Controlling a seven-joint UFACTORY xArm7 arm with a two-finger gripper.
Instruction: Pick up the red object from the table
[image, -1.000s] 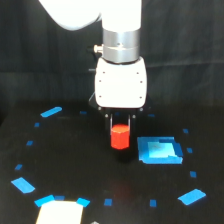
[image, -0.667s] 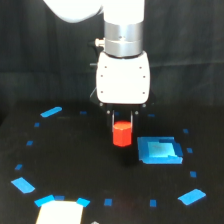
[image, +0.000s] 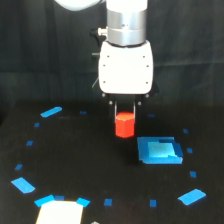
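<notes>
The red object (image: 124, 125) is a short red-orange faceted block held between the fingers of my gripper (image: 125, 116), which is shut on its upper part. The block hangs clear above the black table (image: 90, 165), with its lower half showing below the fingertips. The white gripper body and the arm above it stand upright in the middle of the exterior view. The fingers themselves are mostly visible between the block and the gripper housing.
A larger blue square (image: 159, 150) lies on the table just to the exterior view's right of the block. Small blue tape marks ring the table, such as one at the left (image: 50, 111) and one at the lower right (image: 191, 196). A white patch (image: 59, 212) sits at the bottom left.
The gripper has risen with the red block held in it, lifting it higher above the table. The blue square and tape marks have not moved.
</notes>
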